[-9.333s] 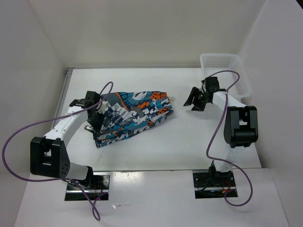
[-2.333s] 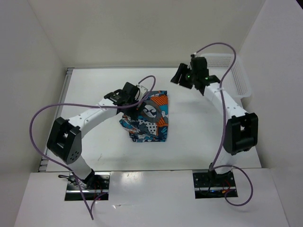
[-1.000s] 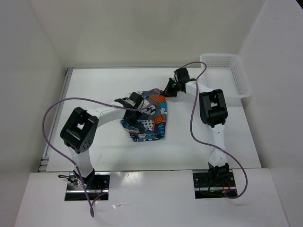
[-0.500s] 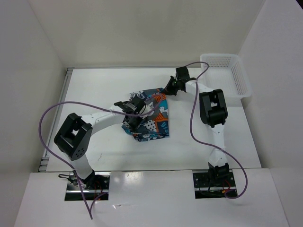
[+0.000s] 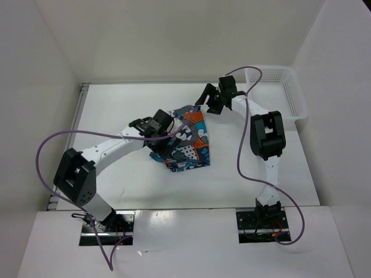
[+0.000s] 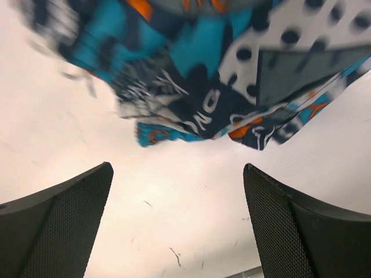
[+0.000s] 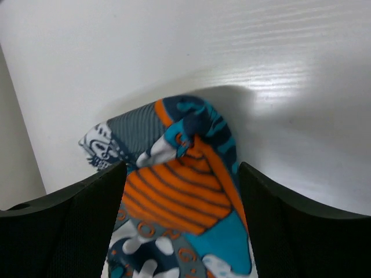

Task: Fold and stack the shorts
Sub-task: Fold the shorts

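Note:
The shorts point(image 5: 186, 143) lie in a compact folded bundle at the middle of the table, showing teal, orange, white and black print. My left gripper point(image 5: 164, 139) is at their left edge. In the left wrist view it point(image 6: 177, 174) is open and empty over bare table, with the shorts point(image 6: 220, 87) just ahead. My right gripper point(image 5: 207, 101) is at the shorts' far right corner. In the right wrist view it point(image 7: 181, 168) is open, with the orange-striped corner of the shorts point(image 7: 179, 197) between the wide-spread fingers and not pinched.
A white mesh basket point(image 5: 297, 99) stands at the far right of the table by the wall. Purple cables loop from both arms over the table. White walls close in the table on the left, back and right.
Since 9 s ago the shorts went from spread out at left to a folded bundle at centre. In the last half second both grippers opened wider.

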### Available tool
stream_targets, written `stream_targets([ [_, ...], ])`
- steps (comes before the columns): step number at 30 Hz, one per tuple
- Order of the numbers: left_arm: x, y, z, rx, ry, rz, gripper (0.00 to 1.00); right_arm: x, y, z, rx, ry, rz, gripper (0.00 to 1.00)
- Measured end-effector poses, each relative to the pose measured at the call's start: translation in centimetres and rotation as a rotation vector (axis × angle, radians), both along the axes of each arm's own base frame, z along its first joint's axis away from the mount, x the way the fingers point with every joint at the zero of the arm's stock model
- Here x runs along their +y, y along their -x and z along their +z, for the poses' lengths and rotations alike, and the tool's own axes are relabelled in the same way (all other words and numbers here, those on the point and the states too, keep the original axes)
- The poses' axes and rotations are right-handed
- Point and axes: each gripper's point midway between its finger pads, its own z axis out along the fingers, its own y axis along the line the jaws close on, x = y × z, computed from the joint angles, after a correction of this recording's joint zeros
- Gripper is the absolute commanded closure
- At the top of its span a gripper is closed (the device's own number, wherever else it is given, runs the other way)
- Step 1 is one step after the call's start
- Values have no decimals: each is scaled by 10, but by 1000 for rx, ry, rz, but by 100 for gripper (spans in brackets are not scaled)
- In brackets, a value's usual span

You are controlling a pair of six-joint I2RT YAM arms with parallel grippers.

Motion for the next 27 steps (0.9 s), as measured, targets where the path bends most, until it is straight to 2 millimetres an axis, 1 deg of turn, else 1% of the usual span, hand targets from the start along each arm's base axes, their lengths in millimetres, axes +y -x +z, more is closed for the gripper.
stream_targets([
  [2,-3,-15,29,-75,55,17,0,-8,12,23,-35,23,-13,22],
  [3,-3,-22,43,-112,80,31,0,-12,21,37,-67,45,-22,25],
  [4,-1,-30,55,-148,103,47,0,-18,34,51,-91,63,-34,31],
  [5,1,-37,63,-179,119,61,0,-23,49,66,-119,84,-44,35],
  [6,4,-42,67,-200,123,77,0,-25,61,81,-150,101,-49,39],
  [7,7,-45,67,-207,119,88,0,-23,75,95,-184,114,-46,46],
  [9,10,-46,60,-199,101,95,0,-14,101,112,-234,132,-21,48],
  [10,10,-45,56,-190,94,95,0,-10,114,113,-240,139,-6,48],
  [12,14,-42,47,-174,75,99,0,-5,141,103,-219,154,28,41],
  [13,16,-41,45,-173,71,102,0,-7,152,94,-197,164,34,35],
  [14,18,-40,44,-174,69,107,0,-11,162,84,-172,178,38,31],
  [16,30,-42,46,-188,66,136,0,-23,183,60,-97,223,37,19],
  [17,39,-44,49,-203,68,161,0,-29,191,50,-61,244,34,4],
  [18,51,-46,54,-224,69,194,0,-36,199,42,-30,271,32,0],
  [19,69,-49,62,-255,73,244,0,-42,206,37,-2,296,27,0],
  [20,86,-50,70,-286,77,290,0,-48,213,35,14,320,25,0],
  [21,109,-51,81,-328,79,353,0,-54,219,36,25,342,19,0],
  [22,135,-51,95,-378,81,428,0,-60,224,41,22,356,10,0],
  [24,177,-49,121,-474,84,551,0,-71,230,56,-2,365,-8,0],
  [25,198,-45,130,-517,86,613,0,-77,232,66,-20,360,-20,0],
  [27,230,-33,139,-564,80,703,0,-97,233,81,-46,358,-63,0],
])
